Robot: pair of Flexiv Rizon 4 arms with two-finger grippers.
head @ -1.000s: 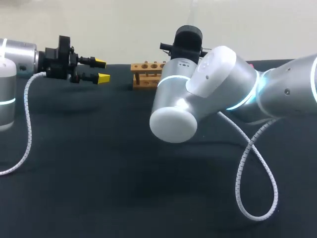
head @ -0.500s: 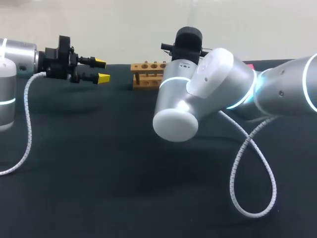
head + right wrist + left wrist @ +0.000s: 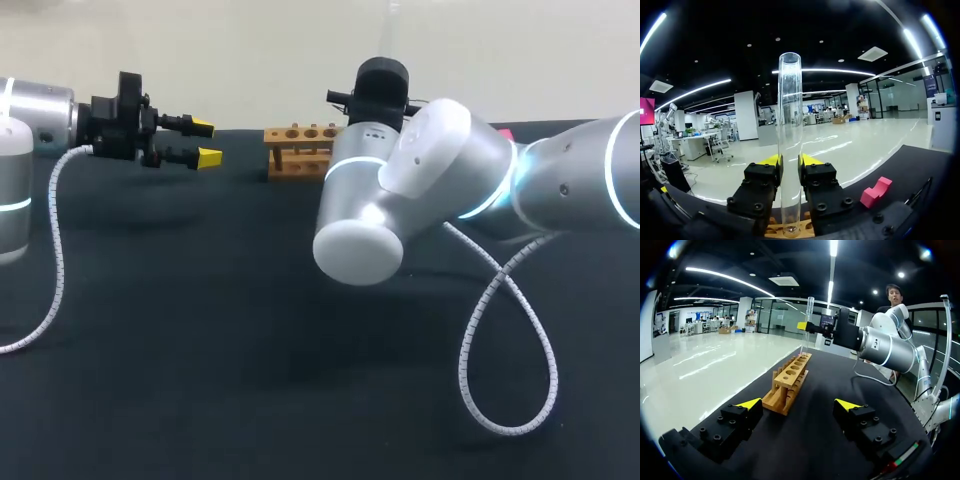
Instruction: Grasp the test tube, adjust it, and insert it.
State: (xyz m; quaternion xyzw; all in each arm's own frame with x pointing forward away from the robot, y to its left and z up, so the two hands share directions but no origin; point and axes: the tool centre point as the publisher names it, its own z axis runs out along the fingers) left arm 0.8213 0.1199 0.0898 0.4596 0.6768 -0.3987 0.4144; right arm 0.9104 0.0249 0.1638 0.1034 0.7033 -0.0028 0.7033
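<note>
The right gripper (image 3: 790, 161) was clenched on the tube (image 3: 790, 125), with one finger on each side of the glass. The tube stood upright between the fingers, its open mouth well above them and its round end below them. Under that round end lay the wooden rack (image 3: 790, 382). From the left wrist view, the tube hung over the far end of the rack, and its tip was very near the holes there. I could not tell if the tip was already inside a hole or just above it. The left gripper (image 3: 798, 404) was released and held nothing; the rack stood ahead of it on the dark worktop (image 3: 200, 330), in line with the gap between its fingers. A small pink block (image 3: 875, 192) lay on the worktop beside the right gripper, apart from the rack. In my judgement the grasping and the adjusting were finished, because the tube was already vertical, and the step in hand was the insertion. The next move probably called for bringing the round end exactly over one hole and lowering it straight down without tilting. Only when the rack carried the tube should the fingers let go. If the tube was off centre, the glass could strike the wood or push the rack away.
</note>
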